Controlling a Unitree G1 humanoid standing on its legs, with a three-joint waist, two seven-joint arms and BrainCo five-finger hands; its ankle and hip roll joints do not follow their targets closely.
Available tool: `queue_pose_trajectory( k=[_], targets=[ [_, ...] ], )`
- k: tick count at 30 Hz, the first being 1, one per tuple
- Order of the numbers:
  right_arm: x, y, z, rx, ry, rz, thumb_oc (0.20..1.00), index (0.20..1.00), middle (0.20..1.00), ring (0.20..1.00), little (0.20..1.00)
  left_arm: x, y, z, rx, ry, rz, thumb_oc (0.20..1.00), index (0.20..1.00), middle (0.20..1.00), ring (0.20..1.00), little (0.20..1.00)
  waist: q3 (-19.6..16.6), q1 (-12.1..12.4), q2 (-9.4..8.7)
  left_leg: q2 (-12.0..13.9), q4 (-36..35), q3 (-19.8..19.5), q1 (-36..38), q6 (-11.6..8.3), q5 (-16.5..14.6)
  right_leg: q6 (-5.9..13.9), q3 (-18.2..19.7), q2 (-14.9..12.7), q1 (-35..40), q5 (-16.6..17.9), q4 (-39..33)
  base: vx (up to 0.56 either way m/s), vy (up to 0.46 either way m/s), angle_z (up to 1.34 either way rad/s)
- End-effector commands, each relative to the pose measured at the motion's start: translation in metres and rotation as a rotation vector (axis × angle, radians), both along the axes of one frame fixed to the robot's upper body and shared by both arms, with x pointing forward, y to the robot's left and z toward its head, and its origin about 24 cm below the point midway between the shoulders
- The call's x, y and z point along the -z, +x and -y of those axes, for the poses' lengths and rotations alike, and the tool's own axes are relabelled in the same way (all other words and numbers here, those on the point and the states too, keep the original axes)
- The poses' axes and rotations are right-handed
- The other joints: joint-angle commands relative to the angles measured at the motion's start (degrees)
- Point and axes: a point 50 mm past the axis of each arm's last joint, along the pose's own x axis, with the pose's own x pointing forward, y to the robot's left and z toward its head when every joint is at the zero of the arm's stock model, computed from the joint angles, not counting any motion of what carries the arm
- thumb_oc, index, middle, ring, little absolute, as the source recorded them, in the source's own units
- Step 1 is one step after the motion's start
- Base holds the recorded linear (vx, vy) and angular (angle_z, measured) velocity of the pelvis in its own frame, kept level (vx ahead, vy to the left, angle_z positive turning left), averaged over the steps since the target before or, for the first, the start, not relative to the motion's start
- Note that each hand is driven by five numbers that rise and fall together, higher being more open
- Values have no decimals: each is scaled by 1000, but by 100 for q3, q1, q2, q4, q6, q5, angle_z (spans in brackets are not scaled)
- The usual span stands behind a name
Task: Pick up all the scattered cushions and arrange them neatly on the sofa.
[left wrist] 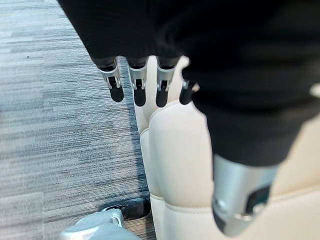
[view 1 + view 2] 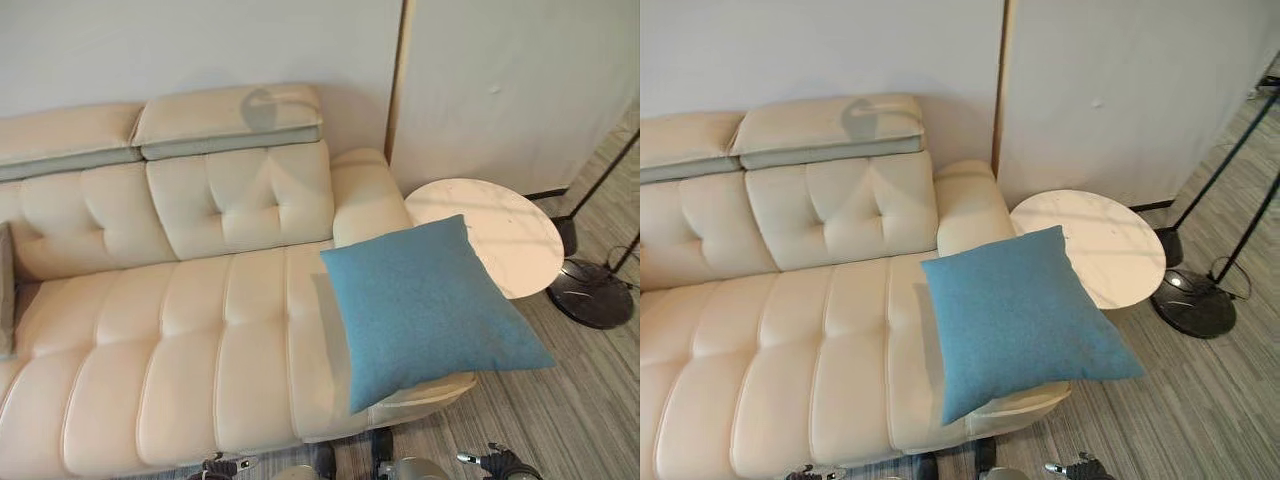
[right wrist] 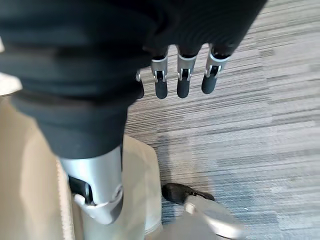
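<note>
Both of my robot hands hang low and empty: my left robot hand has its fingers straight and relaxed, pointing down over the grey striped carpet right by the front edge of the cream leather sofa, and my right robot hand is just as loose, its fingers extended above the same carpet with nothing between them and the thumb. From my head I see the tips of both hands at the bottom edge, the left near the sofa's front and the right beside its end. A blue cushion lies on the right end of the sofa seat, turned like a diamond, leaning over the low armrest so that one corner juts out past the sofa's edge above the carpet. Just beside that end stands a round white side table, its top partly covered by the cushion's upper corner. Near the table, a dark floor lamp base sits on the carpet. At the far left of the seat, a grey cushion's edge peeks in.
</note>
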Motion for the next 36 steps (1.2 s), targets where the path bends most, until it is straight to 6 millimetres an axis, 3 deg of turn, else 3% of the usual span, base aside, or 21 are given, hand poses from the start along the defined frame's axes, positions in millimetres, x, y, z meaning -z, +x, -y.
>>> queue_pose_trajectory(
  k=[1,4,5,10,14,18,21,23,26,28,30,31,32,33,36],
  targets=[
    [-5,15,2,-17,-14,43,1000,1000,1000,1000,1000,-7,13,-14,13,49,31,1000,1000,1000,1000,1000,-49,14,-24,-23,0,-126,-158,-226,100,350,252,-162,279,-126,-29,-6,-36,2],
    [-3,14,-1,6,-2,40,1000,1000,1000,1000,1000,-9,19,-19,10,61,47,1000,1000,1000,1000,1000,-116,64,-38,46,0,-152,-144,-199,39,462,353,-507,168,358,-361,18,-56,2],
    [-4,17,-3,2,3,50,1000,1000,1000,1000,1000,-10,18,-21,7,67,44,1000,1000,1000,1000,1000,-151,113,-76,100,0,-105,-89,-214,-1,547,224,-703,163,607,-577,40,-86,13],
    [-4,21,-7,-31,12,63,1000,1000,1000,1000,1000,-9,13,-23,8,69,26,1000,1000,1000,1000,1000,-185,116,-191,146,0,-51,22,-278,-43,688,157,-745,198,826,-904,39,-146,2],
    [-5,24,-8,-72,4,60,1000,1000,1000,1000,1000,-7,15,-18,24,48,19,1000,1000,1000,1000,1000,-237,76,-229,258,0,-110,23,-438,2,631,102,-608,356,493,-994,57,-287,7],
    [-5,22,-5,-86,-17,47,1000,1000,1000,1000,1000,-4,14,-10,23,24,15,1000,1000,1000,1000,1000,-253,-13,-161,494,0,-259,6,-598,138,398,54,-374,477,178,-987,48,-353,10],
    [-4,10,4,-30,-47,8,1000,1000,1000,1000,1000,0,11,0,-18,-11,2,1000,1000,1000,1000,1000,-220,-98,-97,674,0,-375,-14,-717,385,203,-24,-156,610,-90,-969,39,-467,16],
    [-5,4,13,18,-77,1,1000,1000,1000,1000,1000,0,13,4,-45,-27,10,1000,1000,1000,1000,1000,-193,-174,-121,629,98,-132,-67,-699,424,183,-135,-196,649,-130,-938,21,-267,22],
    [-7,-5,25,141,-100,11,1000,1000,1000,1000,1000,1,15,7,-116,-60,35,1000,1000,1000,1000,1000,-236,-229,-98,446,65,-89,-93,-628,350,193,-203,-165,674,-149,-925,12,-81,23],
    [-11,-7,33,237,-104,49,1000,1000,1000,1000,1000,0,17,8,-159,-81,52,1000,1000,1000,1000,1000,-283,-284,-78,480,0,-10,-82,-647,360,193,-206,-134,650,-152,-907,30,-14,21],
    [-17,-2,42,303,-121,103,1000,1000,1000,1000,1000,0,16,6,-187,-78,61,1000,1000,1000,1000,1000,-326,-321,-78,480,0,-38,-88,-644,319,193,-171,-116,650,-154,-921,48,11,19],
    [-31,9,58,351,-163,205,1000,1000,1000,1000,1000,-2,20,3,-236,-89,90,1000,1000,1000,1000,1000,-404,-381,-87,515,0,19,-57,-676,280,208,-200,-110,718,-152,-989,50,17,0],
    [-31,8,58,352,-163,204,1000,1000,1000,1000,1000,-2,20,3,-235,-89,90,1000,1000,1000,1000,1000,-402,-379,-86,515,0,19,-52,-676,279,208,-201,-109,724,-150,-994,101,65,-3],
    [-59,30,79,317,-229,351,1000,1000,1000,1000,1000,-9,30,-6,-278,-78,153,1000,1000,1000,1000,1000,-442,-400,-97,532,0,100,31,-678,222,241,-167,-120,761,-182,-994,70,67,-9],
    [-106,66,98,193,-332,531,1000,1000,1000,1000,1000,-26,58,-22,-331,-58,297,1000,1000,1000,1000,1000,-431,-399,-133,532,0,190,120,-654,132,281,-56,-135,773,-154,-994,38,87,-24]
  ],
)
